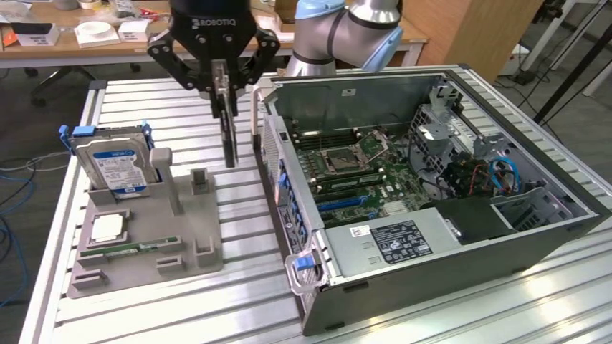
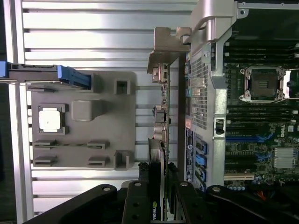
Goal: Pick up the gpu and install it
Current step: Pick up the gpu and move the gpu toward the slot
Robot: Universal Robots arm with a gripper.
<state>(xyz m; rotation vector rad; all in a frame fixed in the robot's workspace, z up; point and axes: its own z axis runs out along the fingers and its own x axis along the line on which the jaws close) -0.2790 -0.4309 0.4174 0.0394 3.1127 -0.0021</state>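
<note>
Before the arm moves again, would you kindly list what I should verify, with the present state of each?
1. Gripper shut on the gpu: ok.
2. Gpu lifted off the tray: ok, it hangs between the tray and the case.
3. Gpu upright in the grip: ok, roughly vertical.
4. Gpu apart from the case wall: ok, a narrow gap shows in the wrist view.
5. Case side open, motherboard exposed: ok.
6. Target slot free of cables: cannot tell.
</note>
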